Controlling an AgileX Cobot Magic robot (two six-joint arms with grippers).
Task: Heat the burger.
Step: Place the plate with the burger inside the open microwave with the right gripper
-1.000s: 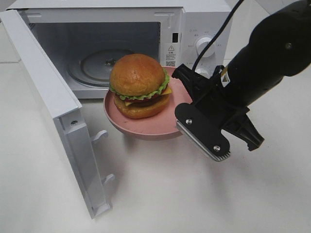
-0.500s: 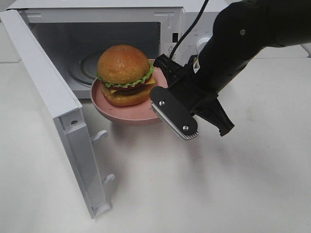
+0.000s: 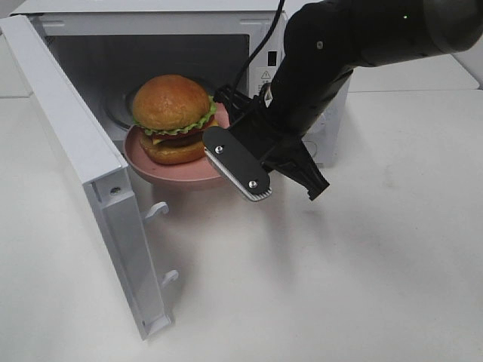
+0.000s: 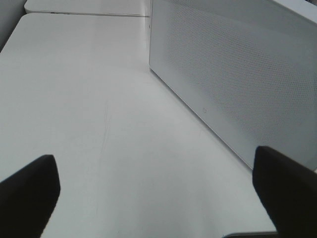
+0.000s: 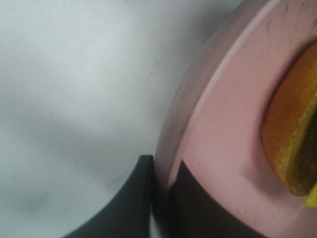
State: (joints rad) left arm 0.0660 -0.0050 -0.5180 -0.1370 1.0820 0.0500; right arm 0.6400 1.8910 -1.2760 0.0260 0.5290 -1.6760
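Note:
The burger (image 3: pixel 172 113), with a golden-brown bun, green lettuce and yellow cheese, sits on a pink plate (image 3: pixel 162 172). The plate is held in the air at the mouth of the open microwave (image 3: pixel 151 45). My right gripper (image 3: pixel 221 124) is shut on the plate's right rim. In the right wrist view its dark fingers (image 5: pixel 133 198) pinch the pink rim (image 5: pixel 198 124), with the bun's edge (image 5: pixel 290 139) beside them. My left gripper (image 4: pixel 158 198) is open and empty, low over the table beside the outer face of the microwave's open door. It does not show in the exterior view.
The microwave door (image 3: pixel 83 166) stands open to the left, reaching toward the table's front, with two latch hooks (image 3: pixel 160 210) on its edge. The glass turntable (image 3: pixel 121 109) lies inside the cavity. The white table (image 3: pixel 339 286) spreads in front and to the right.
My right gripper has carried the plate and burger left and back, from in front of the microwave to the cavity's opening. The arm now hides the control panel.

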